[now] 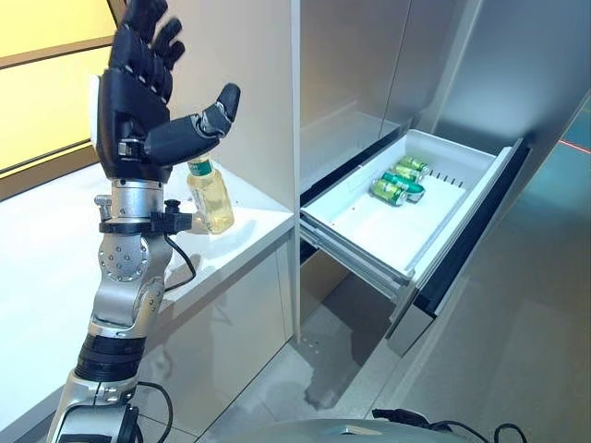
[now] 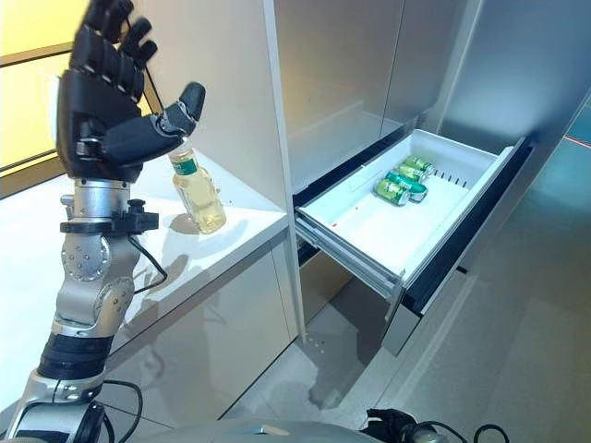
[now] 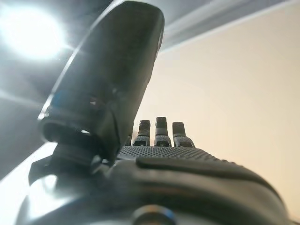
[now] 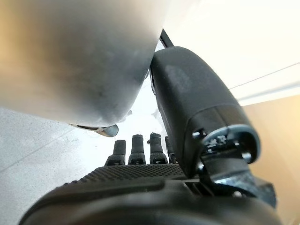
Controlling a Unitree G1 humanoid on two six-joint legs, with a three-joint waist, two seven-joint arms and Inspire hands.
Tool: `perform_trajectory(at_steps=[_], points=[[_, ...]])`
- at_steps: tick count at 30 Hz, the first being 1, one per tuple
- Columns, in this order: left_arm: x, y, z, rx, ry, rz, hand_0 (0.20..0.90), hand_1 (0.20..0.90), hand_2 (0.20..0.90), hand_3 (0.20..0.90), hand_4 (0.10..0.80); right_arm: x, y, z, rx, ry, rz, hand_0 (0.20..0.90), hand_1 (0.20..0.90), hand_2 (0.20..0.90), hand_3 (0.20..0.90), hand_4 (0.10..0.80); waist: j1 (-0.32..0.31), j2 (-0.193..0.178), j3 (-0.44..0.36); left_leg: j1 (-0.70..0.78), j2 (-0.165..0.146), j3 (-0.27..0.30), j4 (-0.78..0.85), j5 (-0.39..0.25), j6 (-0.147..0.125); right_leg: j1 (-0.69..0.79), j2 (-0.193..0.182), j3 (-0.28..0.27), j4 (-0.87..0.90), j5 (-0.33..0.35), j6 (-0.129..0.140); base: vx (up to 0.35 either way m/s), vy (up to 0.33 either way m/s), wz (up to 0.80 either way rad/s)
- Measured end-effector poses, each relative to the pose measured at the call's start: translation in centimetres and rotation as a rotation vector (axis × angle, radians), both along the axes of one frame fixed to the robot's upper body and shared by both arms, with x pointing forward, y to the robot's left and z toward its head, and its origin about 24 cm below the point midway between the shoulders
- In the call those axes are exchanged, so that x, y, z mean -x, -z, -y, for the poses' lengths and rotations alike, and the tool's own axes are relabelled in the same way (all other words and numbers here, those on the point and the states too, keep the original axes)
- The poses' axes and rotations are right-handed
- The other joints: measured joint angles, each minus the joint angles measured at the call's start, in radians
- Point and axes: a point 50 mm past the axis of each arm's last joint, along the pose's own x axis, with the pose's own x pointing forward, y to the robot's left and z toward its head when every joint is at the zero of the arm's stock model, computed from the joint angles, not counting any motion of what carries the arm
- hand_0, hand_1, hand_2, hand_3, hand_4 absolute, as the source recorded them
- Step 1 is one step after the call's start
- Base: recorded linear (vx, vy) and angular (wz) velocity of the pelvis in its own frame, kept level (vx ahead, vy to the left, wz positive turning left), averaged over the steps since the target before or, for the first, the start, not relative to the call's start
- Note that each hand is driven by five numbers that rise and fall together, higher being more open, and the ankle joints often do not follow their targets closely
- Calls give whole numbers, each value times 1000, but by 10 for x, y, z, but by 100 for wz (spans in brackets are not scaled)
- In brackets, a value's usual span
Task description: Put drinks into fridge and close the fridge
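Note:
A clear bottle of yellow drink with a green neck label [image 1: 212, 198] stands upright on the white counter [image 1: 55, 249], near its right end. My left hand [image 1: 138, 101] is raised above the counter, open, fingers straight up and thumb spread, just in front of and above the bottle without touching it. It also shows in the left wrist view [image 3: 178, 173], empty. The fridge drawer [image 1: 369, 226] is pulled out at the right, with green cans [image 1: 399, 180] lying at its far end. My right hand [image 4: 140, 187] is open and empty in the right wrist view.
A white upright panel [image 1: 268, 92] stands between the counter and the fridge. The open drawer's dark front [image 1: 471, 240] juts out over the grey floor [image 1: 314, 369]. A yellow wall [image 1: 46, 83] runs behind the counter.

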Motion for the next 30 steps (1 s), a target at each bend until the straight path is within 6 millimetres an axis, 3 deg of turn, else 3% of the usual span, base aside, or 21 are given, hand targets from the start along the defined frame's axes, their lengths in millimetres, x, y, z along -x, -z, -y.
perform_trajectory(at_steps=[8,30], points=[[-9,38,-14,4,-70,-223,900,900,900,900,800,2,0,2,1,4,-17,900,900,900,900,800,-1,6,6,-3,0,-9,-1,2,-1,0,0,-10,0,0,0,2,10,3],[-16,59,-27,10,-198,-346,900,900,900,900,800,-4,-1,1,-9,17,3,900,900,900,900,800,-24,-1,35,5,1,10,-1,2,-1,0,1,12,0,0,0,3,4,-2]])
